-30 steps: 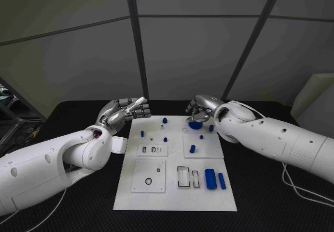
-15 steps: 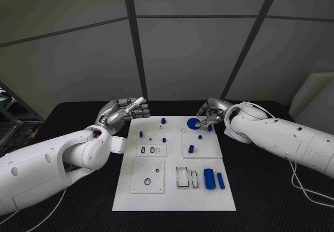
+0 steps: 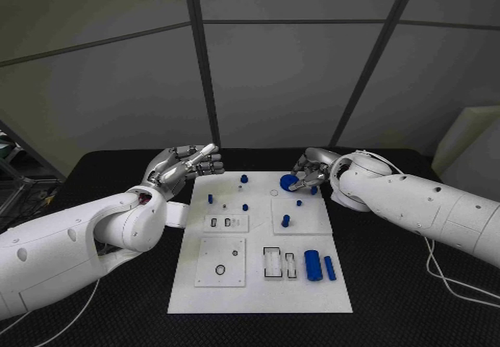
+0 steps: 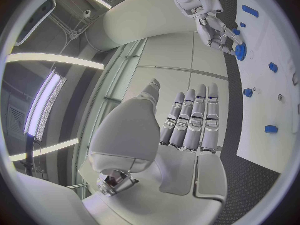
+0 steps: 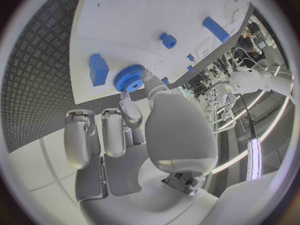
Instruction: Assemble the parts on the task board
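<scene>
The white task board (image 3: 261, 289) lies in the middle of the black table. My right hand (image 3: 311, 168) hovers over its far right corner and has thumb and fingertip at a blue gear (image 3: 290, 182) that lies on the board. The right wrist view shows the gear (image 5: 129, 78) at the fingertips, beside a blue block (image 5: 98, 69) on the board. My left hand (image 3: 188, 165) is raised beside the far left corner, fingers straight and holding nothing; its fingers (image 4: 190, 117) show side by side in the left wrist view.
Two blue cylinders (image 3: 311, 266) lie at the board's near right next to a slotted plate (image 3: 274, 264). Small blue pegs (image 3: 245, 178) stand across the far half. A square plate with a ring (image 3: 222, 263) sits at the near left.
My right hand has shifted a little, so the gear now shows beside its fingers instead of under them. The left hand has stayed put.
</scene>
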